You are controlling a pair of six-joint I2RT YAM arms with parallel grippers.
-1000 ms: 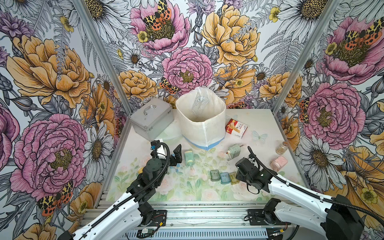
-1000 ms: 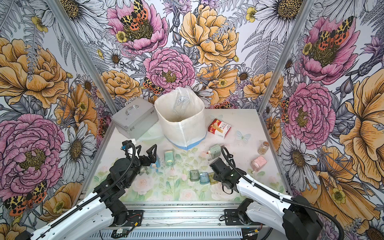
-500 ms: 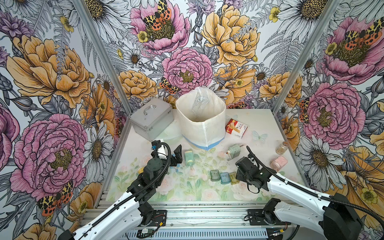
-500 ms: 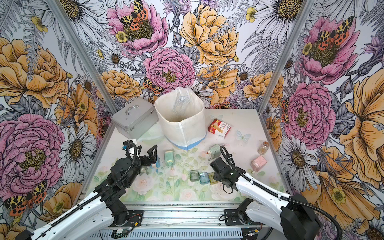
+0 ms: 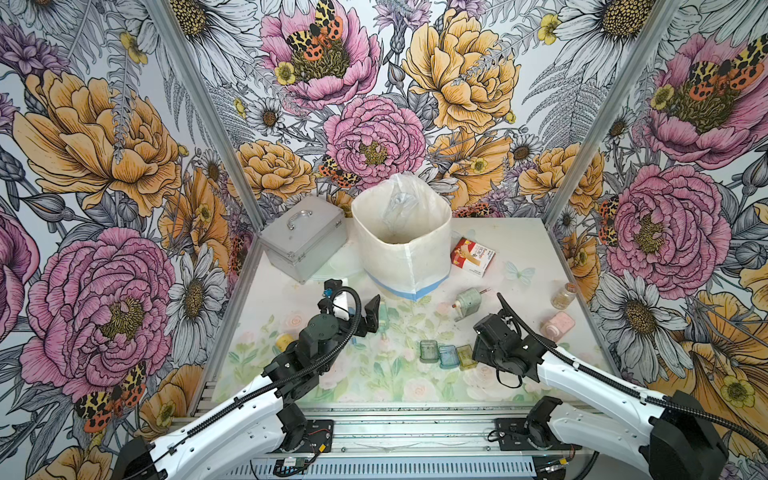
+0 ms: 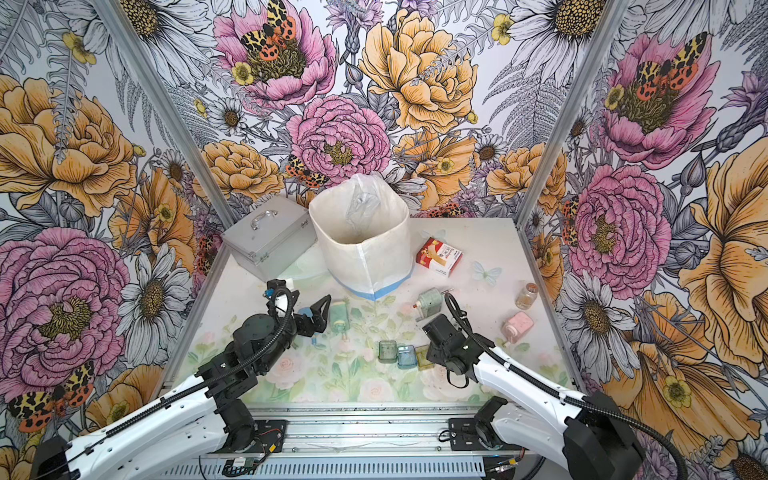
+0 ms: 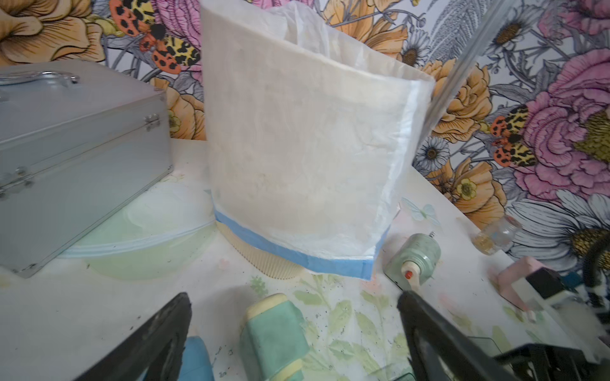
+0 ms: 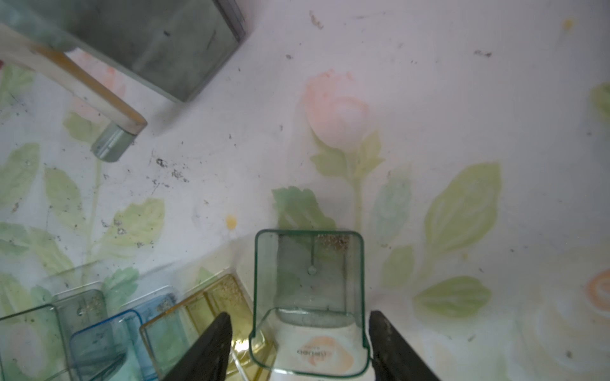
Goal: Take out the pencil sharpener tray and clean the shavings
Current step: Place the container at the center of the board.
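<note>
Four: counted that many small clear trays on the tabletop, all well in front of the white bag, on the robot's side of it. Found the fourth tray lying flat between the fingers of the right gripper; made it out only in the right wrist view, hidden under that gripper in both top views. Judged the claw released: a plain gap at one finger, barely any at the other. Spotted the shavings as brownish specks along the tray's far end, plus dark flecks scattered on the table nearby. Noted the other three side by side in a row just beside it: green tray, blue tray, yellow tray.

Placed a green crank sharpener nearer the bag, in front of its right corner. Made out a red-and-white box just beside the bag's right side, a silver case just beside its left, and a pink sharpener with a small glass jar well off to the bag's right.

Found the left gripper in front of the bag's left corner, spread wide and grasping nothing, with a mint-and-cream sharpener on the table between its fingers, apart from both.
</note>
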